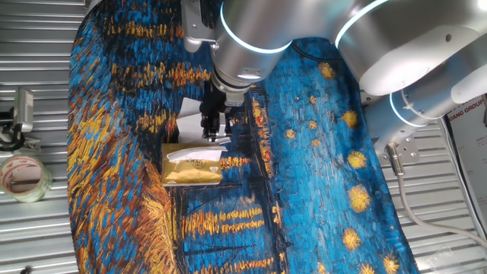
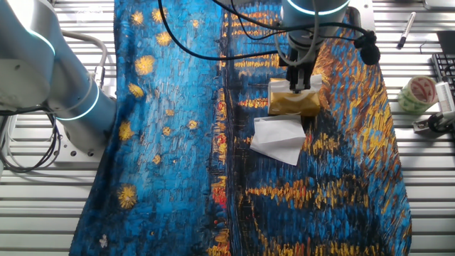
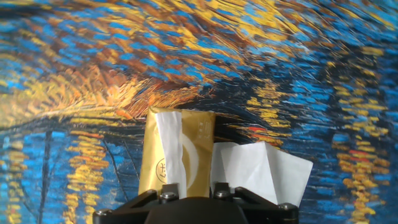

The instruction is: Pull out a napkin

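1. Hand view, nearest: the black base of the gripper (image 3: pixel 194 208) fills the bottom edge. The fingertips themselves lie out of frame here, so their spacing cannot be read from this view.
2. Just beyond the gripper base lies the gold tissue pack (image 3: pixel 177 152), lengthwise away from the camera. The napkin (image 3: pixel 171 146), a white creased strip, rises from the pack's slot along its left half.
3. Beside the pack on the right rests a flatter white sheet (image 3: pixel 261 169), one edge touching or just overlapping the pack's side.
4. Farther off, only the painted blue-and-gold tablecloth (image 3: pixel 261 56) shows.
5. One fixed view: the arm's silver wrist (image 1: pixel 247 38) points straight down, with the gripper (image 1: pixel 215 133) vertical above the rear edge of the tissue pack (image 1: pixel 192 166). The napkin (image 1: pixel 190 154) lies white on the pack's top, just below the fingers. Whether the fingers are parted or closed cannot be told.
6. The other fixed view: the gripper (image 2: pixel 301 82) hovers above the tissue pack (image 2: pixel 293 104); the white sheet (image 2: pixel 279 139) lies on the near side, touching the pack.
7. Periphery: a tape roll (image 1: pixel 24 176) sits on the slatted table beside the cloth.
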Controlling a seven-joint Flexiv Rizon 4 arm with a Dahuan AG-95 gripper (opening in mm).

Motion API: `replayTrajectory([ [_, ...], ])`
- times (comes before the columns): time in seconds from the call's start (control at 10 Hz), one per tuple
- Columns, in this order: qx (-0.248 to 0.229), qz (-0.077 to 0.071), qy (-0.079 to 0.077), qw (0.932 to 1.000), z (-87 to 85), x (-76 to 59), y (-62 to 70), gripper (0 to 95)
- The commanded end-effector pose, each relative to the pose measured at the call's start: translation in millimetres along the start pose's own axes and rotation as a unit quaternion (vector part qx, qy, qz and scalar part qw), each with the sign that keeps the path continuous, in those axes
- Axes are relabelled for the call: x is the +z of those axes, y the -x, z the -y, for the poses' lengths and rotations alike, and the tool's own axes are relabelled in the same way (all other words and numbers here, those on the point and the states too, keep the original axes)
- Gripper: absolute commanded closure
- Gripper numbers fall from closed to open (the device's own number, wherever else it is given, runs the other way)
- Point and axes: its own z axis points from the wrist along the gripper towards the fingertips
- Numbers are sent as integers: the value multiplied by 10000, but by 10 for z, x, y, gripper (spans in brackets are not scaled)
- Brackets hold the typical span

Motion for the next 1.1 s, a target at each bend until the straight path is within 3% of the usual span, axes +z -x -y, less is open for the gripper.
replayTrajectory([
  [0.1, 7, -8, 12, 10000, 0, -2, -1, 760],
  [1.1, 104, -33, 16, 9999, -1, 1, -14, 760],
])
